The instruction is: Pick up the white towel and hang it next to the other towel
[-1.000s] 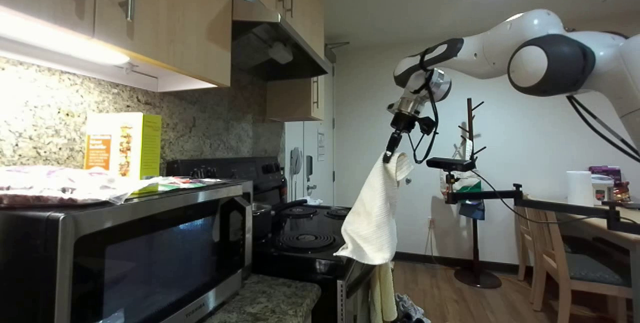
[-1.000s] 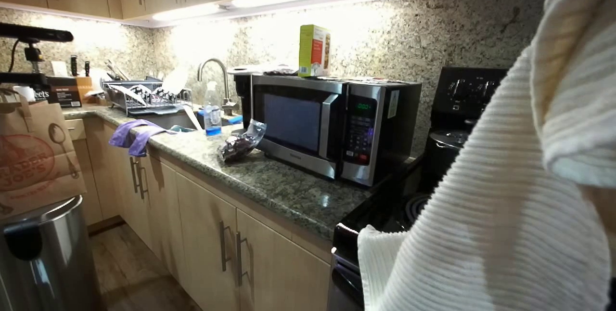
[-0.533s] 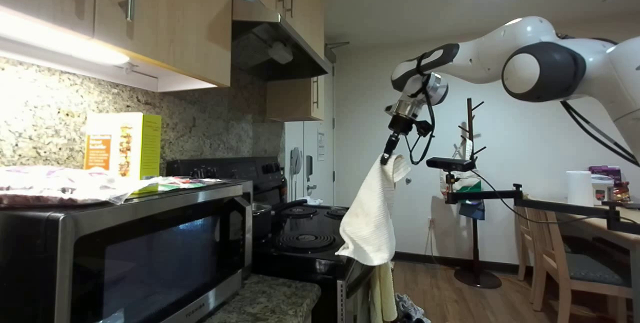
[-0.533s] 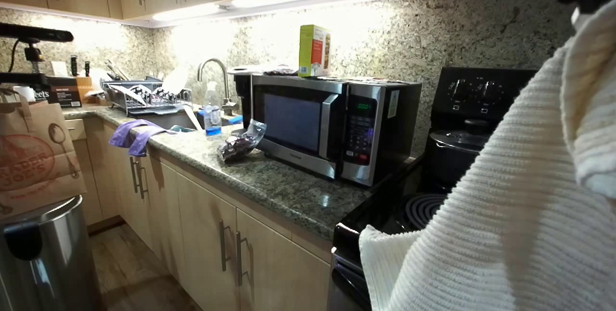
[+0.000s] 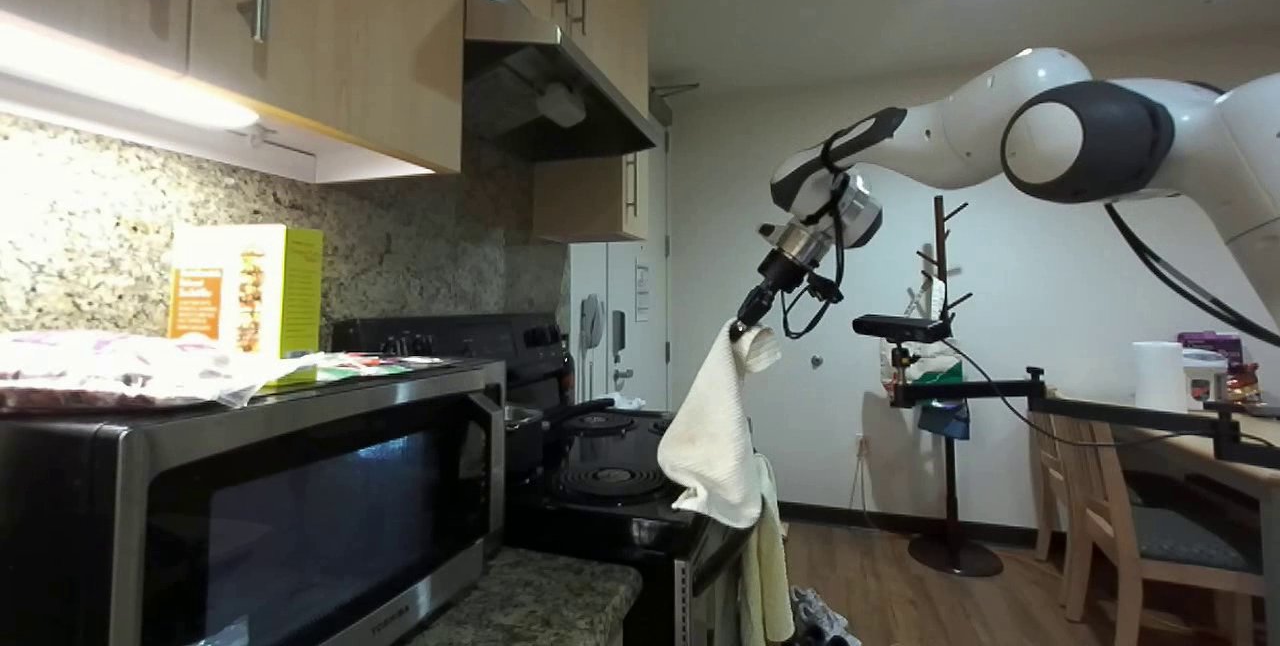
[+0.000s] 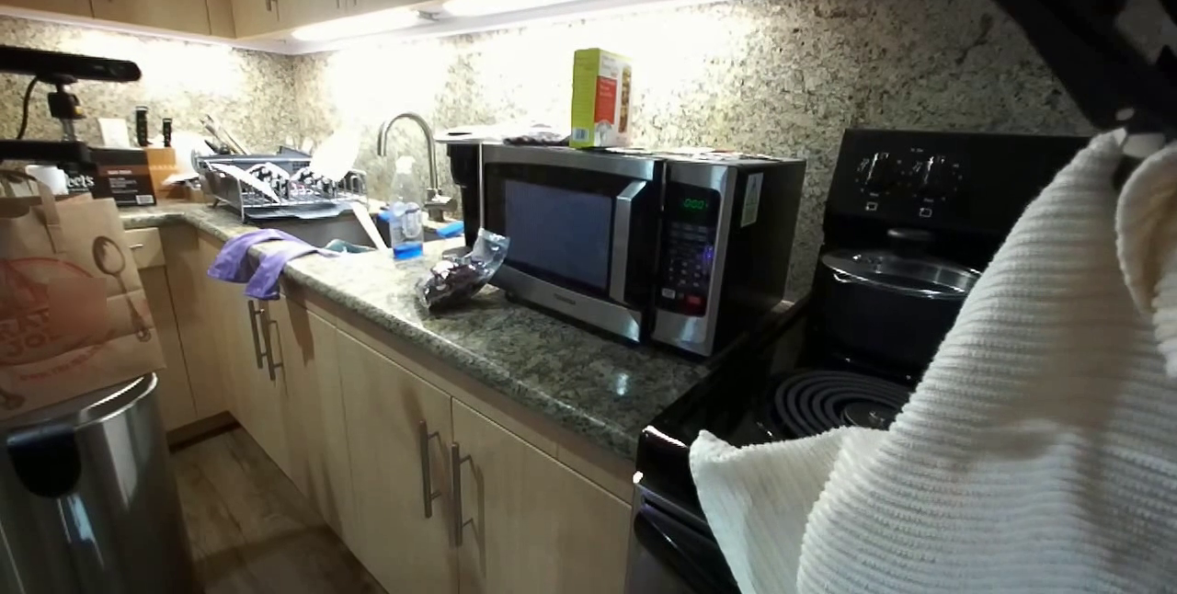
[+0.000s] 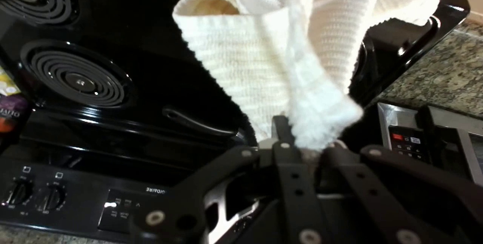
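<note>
The white towel (image 5: pixel 708 436) hangs in loose folds from my gripper (image 5: pixel 741 328) over the front edge of the stove. My gripper is shut on its upper part. The towel fills the right side of an exterior view (image 6: pixel 993 447), one corner reaching over the stove's front edge. In the wrist view, the towel (image 7: pixel 241 55) runs up from between the fingertips (image 7: pixel 307 144), with a bunched piece sticking out. The other towel, pale yellow (image 5: pixel 766 566), hangs at the oven front just below and beside the white one. The oven handle (image 5: pixel 722 554) is partly hidden.
The black stove top (image 5: pixel 640 516) with coil burners lies beneath the towel. A lidded pot (image 6: pixel 887 300) stands at its back. The microwave (image 5: pixel 330 506) stands beside the stove on the counter. The range hood (image 5: pixel 560 96) hangs above. A camera on a bar (image 5: pixel 900 328) stands behind the arm.
My gripper and the held towel have moved left and slightly down in an exterior view, with the wrist tilting. More of the yellow towel, the pot and a burner now shows.
</note>
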